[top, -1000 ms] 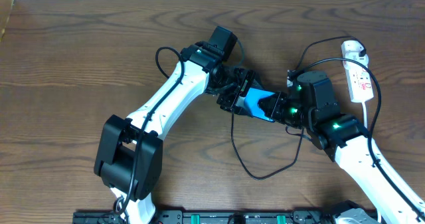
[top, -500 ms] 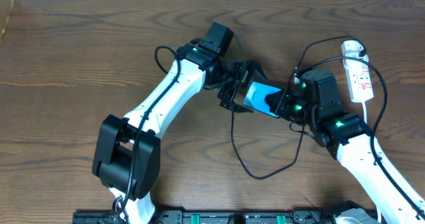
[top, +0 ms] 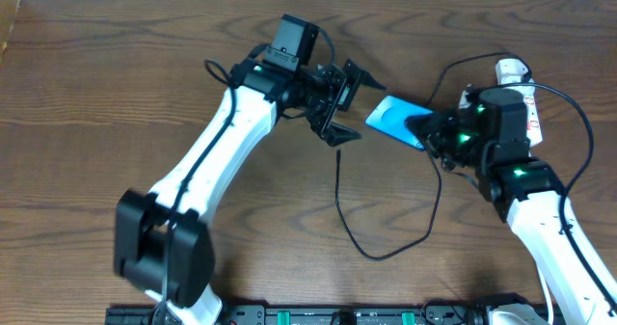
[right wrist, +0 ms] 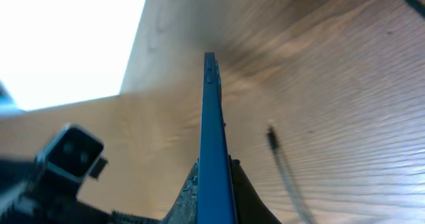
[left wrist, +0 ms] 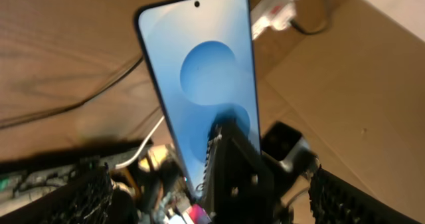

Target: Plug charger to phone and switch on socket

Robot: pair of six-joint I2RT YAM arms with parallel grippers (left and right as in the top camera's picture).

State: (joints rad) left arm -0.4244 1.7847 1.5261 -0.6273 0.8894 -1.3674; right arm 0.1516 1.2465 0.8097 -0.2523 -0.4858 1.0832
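Right end effector (top: 420, 129) grips the phone (top: 390, 118). Left end effector (top: 351, 107), released, should next fetch the charger (top: 338, 190) tip (6 o'clock).

The phone (top: 390, 118) is gripped at one end by the right pincer (top: 420, 131), whose fingers are closed on it. It is seen tilted, its blue screen turned upward and its free end pointed at the left pincer (top: 355, 108). That pincer is placed just left of the free end, apart from it, with its fingers spread wide. The plug tip of the cable (top: 339, 200) lies on the table (top: 116, 84) just nearer the base than the left pincer. From there the cable is run toward the base, looped back past the right pincer and arched beyond it to the adapter (top: 515, 71). The strip (top: 533, 124) is partly covered just right of the right pincer's wrist.
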